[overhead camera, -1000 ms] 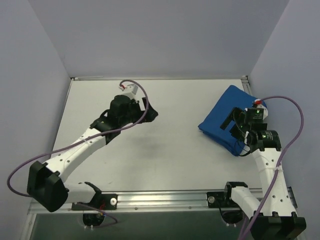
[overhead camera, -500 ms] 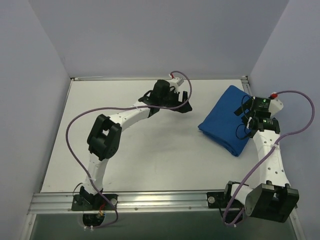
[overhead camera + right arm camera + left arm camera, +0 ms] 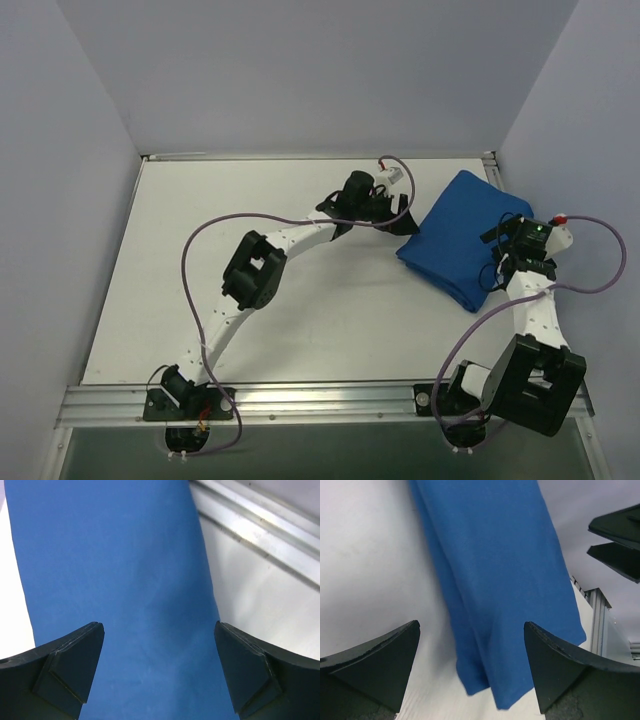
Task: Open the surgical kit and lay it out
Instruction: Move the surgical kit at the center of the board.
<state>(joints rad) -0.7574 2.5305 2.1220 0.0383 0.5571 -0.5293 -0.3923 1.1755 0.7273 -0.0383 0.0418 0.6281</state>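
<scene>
The white table [image 3: 250, 300] fills the middle of the top view, with pale walls around it and a metal rail [image 3: 300, 398] along its lower edge. The surgical kit [image 3: 455, 240] is a folded blue cloth bundle lying flat at the right side of the table, in the upper right part of the frame, and it is closed.

The left arm [image 3: 250, 275] stretches from the lower left up to the centre right. The right arm [image 3: 530, 320] rises from the lower right corner.

The left gripper [image 3: 400, 215] is just beside the left edge of the bundle. In its wrist view the two fingers [image 3: 370, 665] stand wide apart, with the blue cloth [image 3: 505, 580] between them and below, and nothing is held. The right gripper [image 3: 493, 255] is over the right part of the bundle. Its fingers [image 3: 60, 670] are also wide apart above the cloth [image 3: 115, 580], not gripping it. I cannot tell if they touch it.

A purple cable [image 3: 200, 240] loops along each arm.
</scene>
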